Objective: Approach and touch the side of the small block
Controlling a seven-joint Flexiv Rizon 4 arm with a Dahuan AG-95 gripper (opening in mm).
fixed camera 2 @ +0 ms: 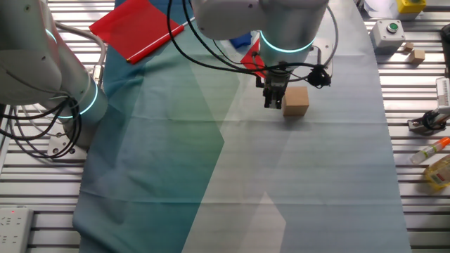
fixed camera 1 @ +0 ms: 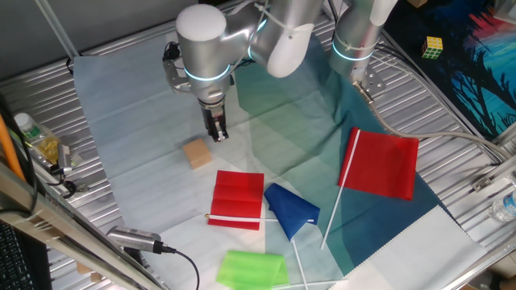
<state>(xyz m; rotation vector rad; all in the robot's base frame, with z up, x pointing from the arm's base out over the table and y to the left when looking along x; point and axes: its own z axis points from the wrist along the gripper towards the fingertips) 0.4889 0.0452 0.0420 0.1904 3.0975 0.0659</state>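
Lying nearest in one fixed view are a green flag [fixed camera 1: 251,268], a blue flag [fixed camera 1: 290,207] and a red cloth [fixed camera 1: 238,199]. Beyond them sits the small block [fixed camera 1: 197,153] on the table sheet [fixed camera 1: 129,121] — the gripper [fixed camera 1: 217,133] hangs just beside it, fingers close together, holding nothing.

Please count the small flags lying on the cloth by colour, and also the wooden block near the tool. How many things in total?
Red flags: 2 (large, folded)
Blue flags: 1
Green flags: 1
Tan wooden block: 1
Total: 5
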